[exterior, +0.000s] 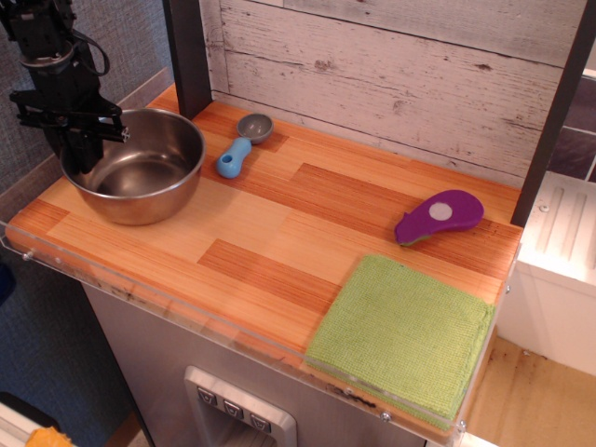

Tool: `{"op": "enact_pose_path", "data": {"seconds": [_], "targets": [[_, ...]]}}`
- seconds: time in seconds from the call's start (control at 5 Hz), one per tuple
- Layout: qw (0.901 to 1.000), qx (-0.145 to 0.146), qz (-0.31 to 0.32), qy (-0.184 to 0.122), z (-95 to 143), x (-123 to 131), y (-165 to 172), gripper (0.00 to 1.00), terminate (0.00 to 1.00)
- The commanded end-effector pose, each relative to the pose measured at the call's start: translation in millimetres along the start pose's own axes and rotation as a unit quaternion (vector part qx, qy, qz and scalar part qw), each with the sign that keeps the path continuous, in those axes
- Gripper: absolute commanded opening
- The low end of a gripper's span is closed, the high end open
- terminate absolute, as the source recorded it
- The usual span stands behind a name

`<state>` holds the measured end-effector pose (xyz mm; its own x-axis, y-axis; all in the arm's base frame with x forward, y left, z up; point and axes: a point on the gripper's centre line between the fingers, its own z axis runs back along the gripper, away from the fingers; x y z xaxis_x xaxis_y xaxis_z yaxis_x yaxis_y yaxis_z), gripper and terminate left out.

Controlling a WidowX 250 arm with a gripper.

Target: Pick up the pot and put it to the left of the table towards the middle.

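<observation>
The shiny steel pot rests at the left end of the wooden table, about midway between front and back. My black gripper reaches down from the upper left and is shut on the pot's left rim, with one finger inside the bowl and one outside. The pot looks level; I cannot tell whether its base touches the wood.
A grey-and-blue scoop lies just right of the pot. A purple eggplant-shaped toy lies at the right, and a green cloth at the front right. A dark post stands behind the pot. Clear acrylic edging lines the table's front.
</observation>
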<state>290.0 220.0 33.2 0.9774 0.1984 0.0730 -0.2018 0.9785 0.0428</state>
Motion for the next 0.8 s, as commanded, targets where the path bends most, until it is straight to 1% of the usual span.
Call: {"op": "enact_pose_path", "data": {"seconds": [0.0, 0.2, 0.4, 0.6], "targets": [[0.9986, 0.027, 0.016, -0.042, 43, -13, 15, 1.00, 0.00], [0.9975, 0.030, 0.016, -0.062, 74, -16, -2, 1.00, 0.00], [0.9962, 0.051, 0.024, -0.066, 98, -27, -28, 1.00, 0.00], [0.9968, 0.037, 0.035, -0.061, 97, -38, -49, 1.00, 0.00]]}}
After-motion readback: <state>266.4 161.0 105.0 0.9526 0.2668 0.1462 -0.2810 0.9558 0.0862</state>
